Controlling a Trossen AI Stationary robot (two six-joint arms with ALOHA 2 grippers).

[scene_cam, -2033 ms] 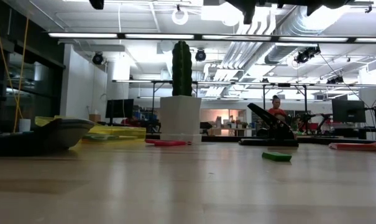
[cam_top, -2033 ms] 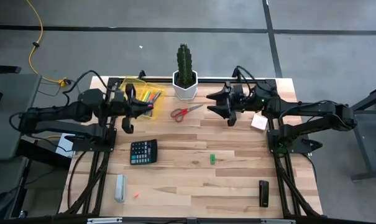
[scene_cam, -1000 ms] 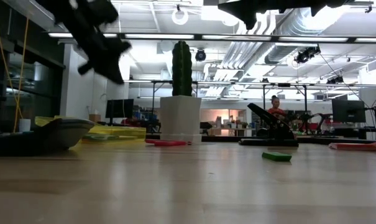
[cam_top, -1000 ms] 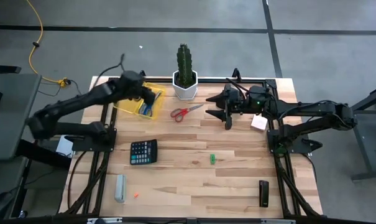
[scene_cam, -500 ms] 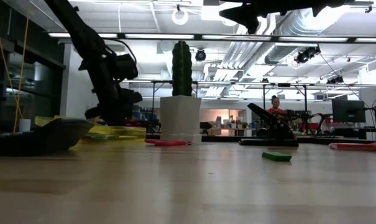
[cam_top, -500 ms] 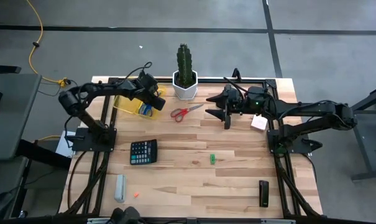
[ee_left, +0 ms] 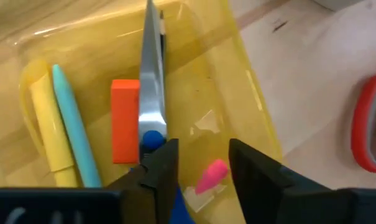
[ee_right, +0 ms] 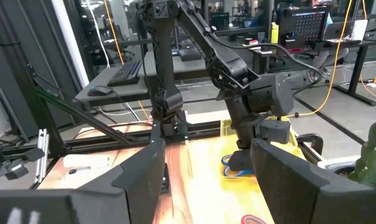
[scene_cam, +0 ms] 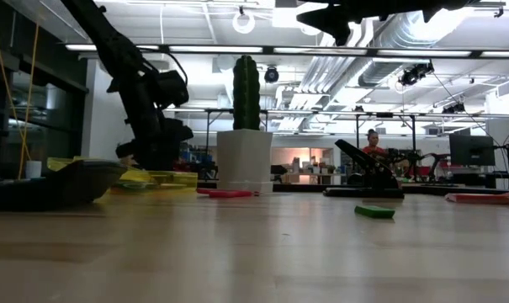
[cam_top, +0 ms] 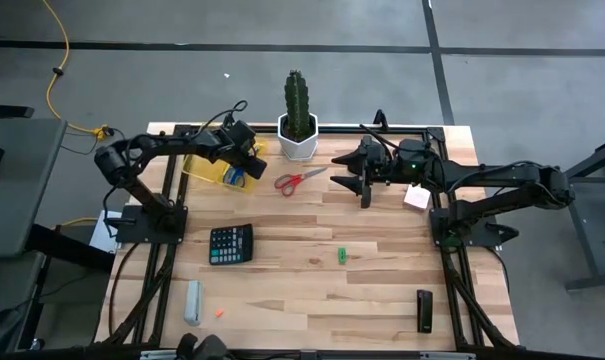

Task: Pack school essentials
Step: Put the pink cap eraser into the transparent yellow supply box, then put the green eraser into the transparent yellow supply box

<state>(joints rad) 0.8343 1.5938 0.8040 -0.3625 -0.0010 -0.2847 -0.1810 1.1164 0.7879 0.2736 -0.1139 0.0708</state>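
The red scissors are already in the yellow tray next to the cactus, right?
Not quite. The red scissors lie on the table, beside the yellow tray, not in it; the high view shows this. They are near the cactus.

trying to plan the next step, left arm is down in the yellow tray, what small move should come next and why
Probably lift the left end effector straight up out of the yellow tray. Its fingers are open, the blue scissors already lie inside, and the red scissors still wait on the table.
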